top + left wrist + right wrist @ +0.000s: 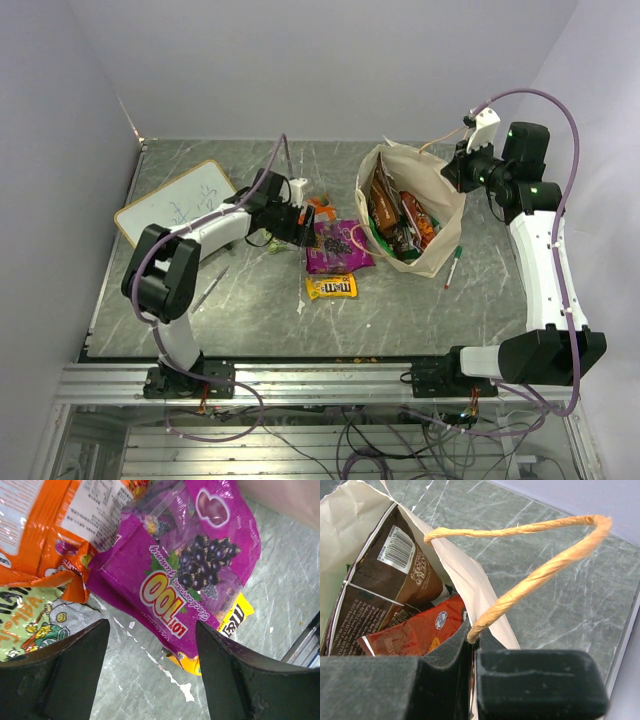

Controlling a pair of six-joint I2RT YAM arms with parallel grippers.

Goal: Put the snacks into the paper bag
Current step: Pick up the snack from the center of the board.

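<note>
The beige paper bag (440, 240) stands at the middle right, mouth open, with a brown pouch (380, 585) and a red Doritos bag (415, 632) inside. My right gripper (462, 165) is shut on the bag's rim (485, 605) at the base of its twisted handle (540, 570). A purple pouch (337, 246), a yellow M&M's packet (331, 287) and an orange pouch (320, 208) lie on the table left of the bag. My left gripper (303, 225) is open just above the table beside the purple pouch (190, 565). A green-white pouch (35, 625) lies by its left finger.
A white whiteboard (176, 202) lies at the far left. A green-capped marker (452, 267) lies right of the bag. A thin dark pen (212, 286) lies near the left arm. The table's front edge (320, 358) runs along the bottom.
</note>
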